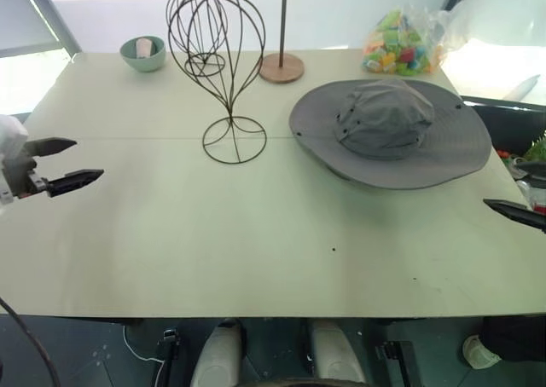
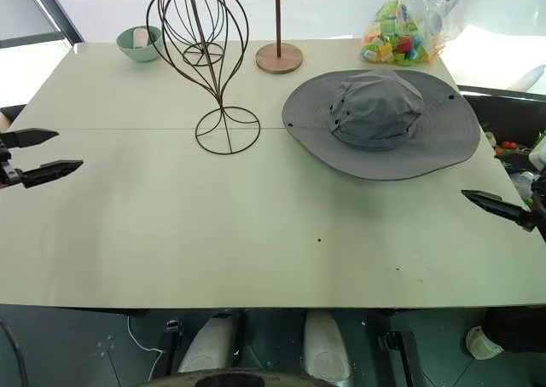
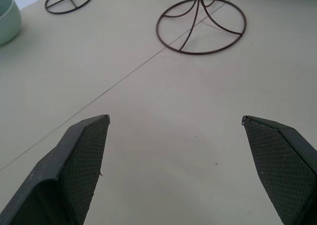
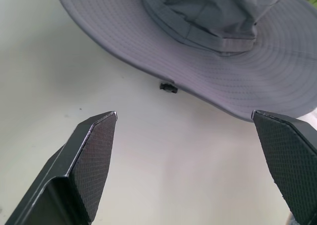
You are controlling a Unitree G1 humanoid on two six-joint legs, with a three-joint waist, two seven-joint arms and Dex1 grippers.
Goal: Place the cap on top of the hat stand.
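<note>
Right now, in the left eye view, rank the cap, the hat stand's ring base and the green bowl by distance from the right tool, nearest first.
1. The cap, lying flat on the table just ahead of the right tool.
2. The hat stand ring base, mid-table, left of the cap.
3. The green bowl, far left corner.

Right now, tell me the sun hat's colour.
Grey sun hat; clearest in the right eye view.

Lab test setup: bare table (image 1: 256, 259), staged props.
</note>
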